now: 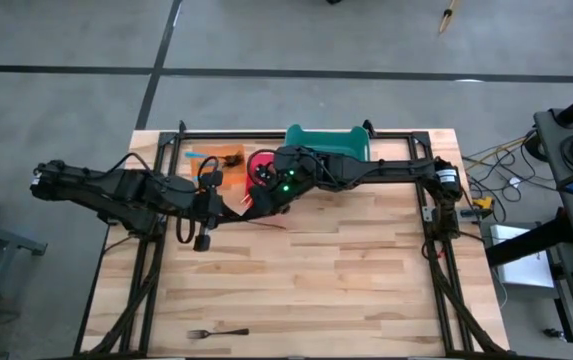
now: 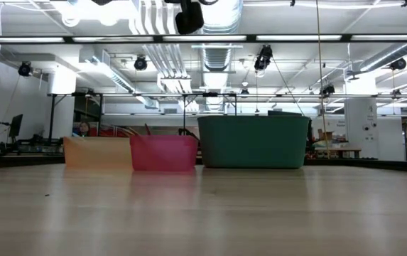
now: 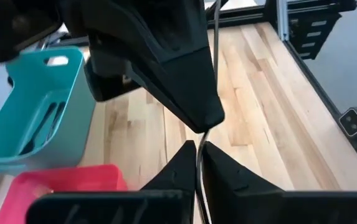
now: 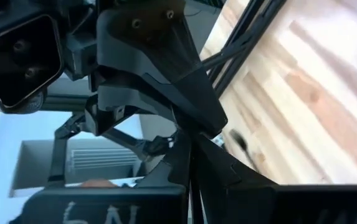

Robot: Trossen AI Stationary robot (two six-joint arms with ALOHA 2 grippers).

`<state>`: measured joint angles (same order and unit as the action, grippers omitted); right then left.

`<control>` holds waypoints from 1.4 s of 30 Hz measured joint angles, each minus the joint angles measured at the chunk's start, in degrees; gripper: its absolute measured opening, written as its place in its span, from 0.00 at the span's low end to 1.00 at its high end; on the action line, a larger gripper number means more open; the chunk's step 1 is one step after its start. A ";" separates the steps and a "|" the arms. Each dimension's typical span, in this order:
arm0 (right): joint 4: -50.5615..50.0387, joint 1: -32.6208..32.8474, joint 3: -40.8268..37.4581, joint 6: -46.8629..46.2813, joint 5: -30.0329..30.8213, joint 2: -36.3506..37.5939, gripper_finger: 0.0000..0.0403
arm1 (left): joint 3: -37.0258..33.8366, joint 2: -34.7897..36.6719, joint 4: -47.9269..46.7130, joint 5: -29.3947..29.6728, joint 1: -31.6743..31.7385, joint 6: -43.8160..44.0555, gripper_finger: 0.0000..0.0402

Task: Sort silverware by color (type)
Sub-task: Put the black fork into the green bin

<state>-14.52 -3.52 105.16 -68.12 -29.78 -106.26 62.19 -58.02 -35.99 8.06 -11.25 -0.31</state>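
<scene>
Two end effectors meeting above the tabletop (image 1: 366, 260) near the red bin (image 1: 262, 163): left end effector (image 3: 198, 149) and right end effector (image 4: 187, 146) both clamped on one slim fork (image 3: 214, 37), long axis running between them.

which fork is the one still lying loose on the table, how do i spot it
Start from the wooden table in the high view and go to its near edge, far from the three bins at the back. The dark fork lies flat there, left of centre, alone on bare wood, away from both arms.
</scene>
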 joint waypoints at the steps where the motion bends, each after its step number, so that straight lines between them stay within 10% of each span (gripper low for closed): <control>1: -0.09 -0.40 0.00 1.23 0.01 0.00 0.02 | 0.00 0.03 -0.51 0.23 0.01 0.82 0.01; 26: -3.18 -9.82 0.05 31.66 -0.44 6.85 0.40 | -5.23 3.87 -1.58 -3.08 2.45 39.78 0.00; 42: -23.49 -16.72 0.20 58.23 1.96 13.03 0.40 | -5.22 2.50 9.94 -14.16 26.41 28.83 0.00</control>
<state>-38.01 -20.24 105.36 -9.89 -27.82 -93.23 56.97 -55.52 -26.05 -6.10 15.17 28.52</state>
